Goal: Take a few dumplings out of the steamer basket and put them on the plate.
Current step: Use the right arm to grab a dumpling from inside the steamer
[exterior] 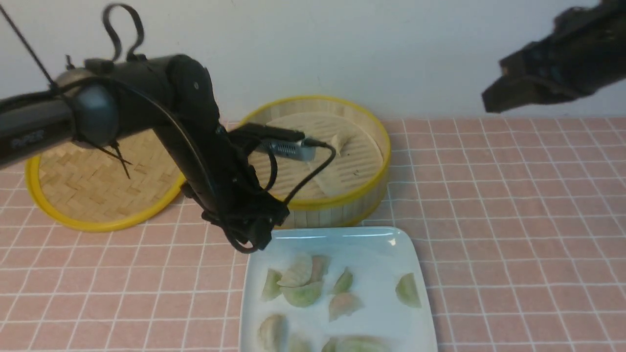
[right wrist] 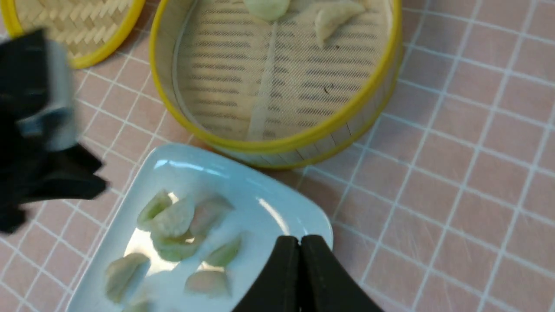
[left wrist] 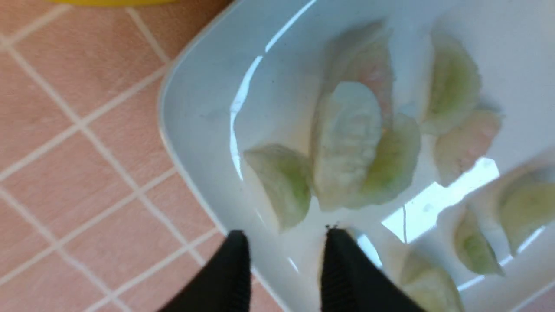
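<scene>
Front view: the left hand [exterior: 253, 240] hangs low over the far-left corner of the plate [exterior: 386, 244], which sits on the pink tiled surface [exterior: 513, 220] just in front of the steamer basket [exterior: 342, 205]. Most of the dumplings [exterior: 303, 293] lie scattered on the plate, several touching or overlapping near its middle. 2 more [exterior: 335, 183] lie on the basket's slatted floor. A flat woven lid [exterior: 98, 190] lies to the basket's left, partly behind the arm. The right hand [exterior: 494, 100] is raised high on the right, well apart from everything.

Left wrist view: the left hand [left wrist: 286, 236] is released, its 2 black fingers [left wrist: 236, 260] parted with nothing between them. It sits above the plate's rim [left wrist: 204, 99]. A whitish dumpling [left wrist: 347, 138] lies on top of green and pinkish ones, and a green one [left wrist: 284, 186] lies just beside that pile.

Right wrist view: the right hand [right wrist: 300, 242] is clenched, fingers pressed together and grasping nothing. It is high up, to the right of the plate. The basket [right wrist: 303, 138] holds 2 dumplings [right wrist: 334, 15] near its far wall. The left hand [right wrist: 86, 182] shows as a blur beside the plate.
</scene>
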{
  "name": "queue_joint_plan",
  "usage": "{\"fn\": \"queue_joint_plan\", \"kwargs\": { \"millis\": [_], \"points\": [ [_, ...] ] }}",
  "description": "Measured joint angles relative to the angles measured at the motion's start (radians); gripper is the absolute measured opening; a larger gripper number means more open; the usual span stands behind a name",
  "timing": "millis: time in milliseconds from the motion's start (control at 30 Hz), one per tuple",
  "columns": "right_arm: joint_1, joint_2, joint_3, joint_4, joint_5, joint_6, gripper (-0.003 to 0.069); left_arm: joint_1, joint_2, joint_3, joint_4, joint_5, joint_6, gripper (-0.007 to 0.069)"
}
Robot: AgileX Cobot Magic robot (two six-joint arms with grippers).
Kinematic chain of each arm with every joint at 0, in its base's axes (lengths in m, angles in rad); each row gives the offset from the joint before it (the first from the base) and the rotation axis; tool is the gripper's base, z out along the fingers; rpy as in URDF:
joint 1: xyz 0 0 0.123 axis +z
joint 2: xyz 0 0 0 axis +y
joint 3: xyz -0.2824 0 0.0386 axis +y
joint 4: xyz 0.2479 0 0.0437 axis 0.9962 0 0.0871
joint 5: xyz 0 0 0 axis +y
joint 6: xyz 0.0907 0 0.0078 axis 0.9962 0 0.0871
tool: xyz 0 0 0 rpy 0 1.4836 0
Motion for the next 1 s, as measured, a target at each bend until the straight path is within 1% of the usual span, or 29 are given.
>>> {"fn": "queue_joint_plan", "kwargs": {
  "millis": [67, 100, 167, 233, 333, 367, 400, 467, 500, 567, 600, 633, 733, 833, 1000],
  "points": [
    [0.021, 0.091, -0.090, -0.016, -0.014, 0.013, -0.0006, 0.000, -0.079, -0.001, 0.024, 0.028, -0.023, 0.0041],
    [0.029, 0.142, -0.134, -0.022, -0.031, 0.023, -0.0002, 0.000, -0.123, -0.002, 0.030, 0.044, -0.035, 0.0020],
    [0.039, 0.244, -0.226, -0.027, -0.067, 0.033, 0.0015, 0.000, -0.209, -0.002, 0.035, 0.076, -0.051, 0.0001],
    [0.044, 0.296, -0.273, -0.027, -0.079, 0.034, 0.0029, 0.000, -0.258, -0.002, 0.036, 0.094, -0.056, -0.0005],
    [0.075, 0.488, -0.454, -0.033, -0.087, 0.021, 0.0112, 0.000, -0.393, -0.002, 0.036, 0.129, -0.066, -0.0006],
    [0.075, 0.488, -0.454, -0.033, -0.087, 0.021, 0.0112, 0.000, -0.393, -0.002, 0.036, 0.130, -0.066, -0.0006],
    [0.092, 0.576, -0.539, -0.040, -0.091, -0.003, 0.0169, 0.000, -0.446, -0.002, 0.036, 0.133, -0.066, -0.0006],
    [0.106, 0.650, -0.602, -0.049, -0.100, -0.025, 0.0227, 0.000, -0.484, -0.002, 0.042, 0.136, -0.066, -0.0006],
    [0.115, 0.712, -0.670, -0.054, -0.106, -0.033, 0.0281, 0.000, -0.511, -0.002, 0.058, 0.143, -0.070, -0.0006],
    [0.121, 0.768, -0.725, -0.058, -0.110, -0.038, 0.0334, 0.000, -0.530, -0.002, 0.080, 0.147, -0.080, -0.0006],
    [0.124, 0.812, -0.768, -0.061, -0.109, -0.042, 0.0382, 0.000, -0.548, -0.002, 0.104, 0.149, -0.099, -0.0006],
    [0.126, 0.845, -0.801, -0.066, -0.109, -0.043, 0.0414, 0.000, -0.557, -0.002, 0.119, 0.150, -0.112, -0.0006],
    [0.132, 0.927, -0.872, -0.074, -0.108, -0.056, 0.0477, 0.000, -0.579, -0.002, 0.174, 0.150, -0.148, -0.0006],
    [0.143, 0.974, -0.907, -0.076, -0.109, -0.083, 0.0504, 0.000, -0.589, -0.002, 0.217, 0.151, -0.173, -0.0006],
    [0.169, 1.024, -0.914, -0.076, -0.135, -0.123, 0.0513, 0.000, -0.590, -0.002, 0.254, 0.153, -0.182, -0.0006]
  ]
}}
